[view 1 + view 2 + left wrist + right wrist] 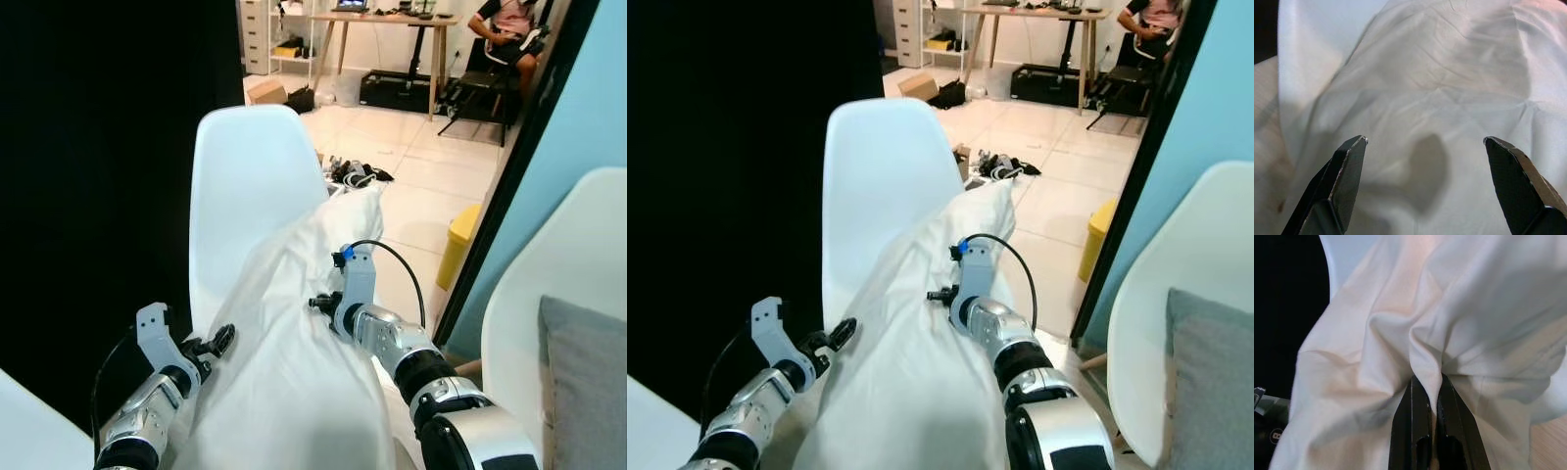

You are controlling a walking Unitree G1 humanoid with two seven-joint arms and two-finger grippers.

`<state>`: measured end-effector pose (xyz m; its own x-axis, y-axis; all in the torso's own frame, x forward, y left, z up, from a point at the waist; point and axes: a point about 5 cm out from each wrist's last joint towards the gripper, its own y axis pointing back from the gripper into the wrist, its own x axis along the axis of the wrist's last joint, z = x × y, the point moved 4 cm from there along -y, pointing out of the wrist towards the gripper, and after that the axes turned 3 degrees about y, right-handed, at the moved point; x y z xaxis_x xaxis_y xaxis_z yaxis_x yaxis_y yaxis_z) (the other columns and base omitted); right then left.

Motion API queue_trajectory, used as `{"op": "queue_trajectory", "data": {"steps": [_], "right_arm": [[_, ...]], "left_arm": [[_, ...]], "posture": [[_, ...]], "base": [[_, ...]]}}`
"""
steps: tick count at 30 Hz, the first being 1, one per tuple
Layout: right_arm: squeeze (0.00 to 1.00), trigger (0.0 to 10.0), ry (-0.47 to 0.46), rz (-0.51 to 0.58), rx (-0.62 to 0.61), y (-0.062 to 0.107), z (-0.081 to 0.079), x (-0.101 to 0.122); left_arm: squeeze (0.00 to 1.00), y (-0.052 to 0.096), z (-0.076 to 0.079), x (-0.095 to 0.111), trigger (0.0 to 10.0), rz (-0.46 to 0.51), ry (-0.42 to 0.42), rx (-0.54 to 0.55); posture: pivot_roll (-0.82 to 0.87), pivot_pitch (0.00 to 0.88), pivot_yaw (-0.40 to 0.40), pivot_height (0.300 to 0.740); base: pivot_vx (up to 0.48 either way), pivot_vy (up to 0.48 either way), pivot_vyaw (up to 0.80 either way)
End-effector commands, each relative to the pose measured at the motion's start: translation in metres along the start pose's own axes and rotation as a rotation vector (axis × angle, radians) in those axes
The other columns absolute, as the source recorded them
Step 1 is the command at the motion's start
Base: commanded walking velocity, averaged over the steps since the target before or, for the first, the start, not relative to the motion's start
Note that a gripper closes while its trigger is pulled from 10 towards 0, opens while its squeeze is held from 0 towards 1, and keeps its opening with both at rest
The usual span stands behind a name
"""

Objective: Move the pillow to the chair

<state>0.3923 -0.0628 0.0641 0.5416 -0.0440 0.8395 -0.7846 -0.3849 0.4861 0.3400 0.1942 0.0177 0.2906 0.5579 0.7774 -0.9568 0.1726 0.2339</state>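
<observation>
Leaning against the white chair (245,186), the pillow (294,333) lies on its seat. The right end effector (1431,382) pinches a fold of its cover; the left end effector (1425,147) hovers spread apart just beside it.

Both silver arms reach forward from the bottom of the head views. The right arm stretches up and ahead, its wrist bent, a black cable looping over it. The right hand (1432,396) has its two black fingers pressed together on a pinched fold of the pillow (294,333). The left arm sits lower and nearer the body. The left hand (1425,142) holds its fingers spread wide apart, just off the cloth, gripping nothing.
</observation>
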Motion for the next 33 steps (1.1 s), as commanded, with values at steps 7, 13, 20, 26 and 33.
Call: {"op": "queue_trajectory", "data": {"steps": [7,13,20,26,33], "right_arm": [[0.0,10.0,0.032,-0.017,0.056,-0.001,-0.012,0.002],[0.0,10.0,0.035,-0.006,0.067,0.0,-0.012,0.008],[0.0,10.0,0.004,0.043,0.115,0.006,-0.018,0.019],[0.0,10.0,-0.04,0.081,0.15,0.012,-0.024,0.024],[0.0,10.0,-0.048,0.092,0.159,0.015,-0.026,0.028]], "left_arm": [[0.0,-0.008,0.024,-0.009,10.0,-0.053,-0.128,-0.113],[0.0,-0.008,0.026,-0.021,10.0,-0.131,-0.233,-0.136],[0.0,-0.011,0.014,-0.022,10.0,-0.195,-0.415,-0.034],[0.0,-0.013,0.005,-0.012,0.0,-0.183,-0.46,0.052],[0.0,-0.015,0.008,-0.013,0.0,-0.178,-0.414,0.052]], "posture": [[-0.06,0.072,-0.004,0.536],[-0.09,0.11,-0.006,0.516],[-0.12,0.185,-0.002,0.491],[-0.13,0.229,0.004,0.481],[-0.12,0.232,0.008,0.481]], "base": [[0.0,0.0,0.0],[0.0,0.0,0.0],[0.0,0.0,0.0],[0.0,0.0,0.0],[0.0,0.0,0.0]]}}
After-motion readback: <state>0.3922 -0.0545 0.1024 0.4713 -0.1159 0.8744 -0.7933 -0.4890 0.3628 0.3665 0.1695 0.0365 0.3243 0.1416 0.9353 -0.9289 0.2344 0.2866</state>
